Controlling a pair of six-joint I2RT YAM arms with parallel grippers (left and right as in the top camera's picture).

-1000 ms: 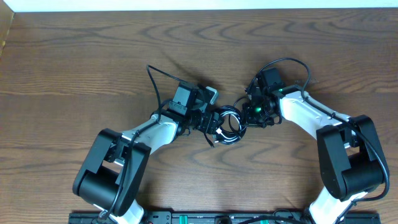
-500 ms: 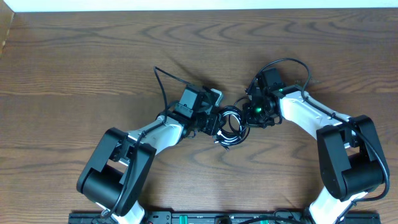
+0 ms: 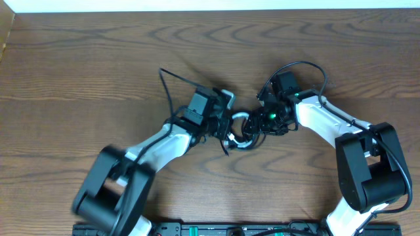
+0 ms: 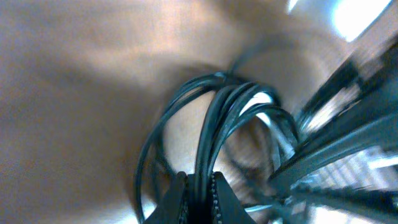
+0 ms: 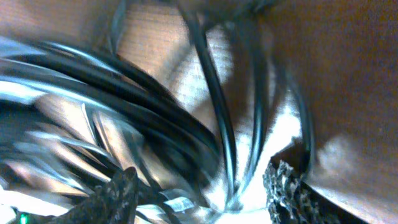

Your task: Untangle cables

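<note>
A small coil of black cables (image 3: 241, 129) lies on the wooden table (image 3: 79, 59) between my two arms. My left gripper (image 3: 228, 128) comes in from the left. In the left wrist view, the left gripper (image 4: 199, 196) is shut on several black strands of the cables (image 4: 217, 118), whose loops fan out beyond it. My right gripper (image 3: 260, 124) sits at the coil's right side. In the right wrist view, the right gripper (image 5: 205, 193) is open, with blurred cables (image 5: 155, 112) running between its fingers (image 5: 289, 190) without being pinched.
A thick black arm wire (image 3: 169, 88) arcs up behind the left wrist, and another arm wire (image 3: 303, 65) loops over the right wrist. The table's far edge (image 3: 210, 8) meets a white strip. A black rail (image 3: 197, 229) runs along the front.
My left gripper has closed on the cable strands and its arm has shifted slightly. My right gripper, shut before, has opened. The coil has shifted a little.
</note>
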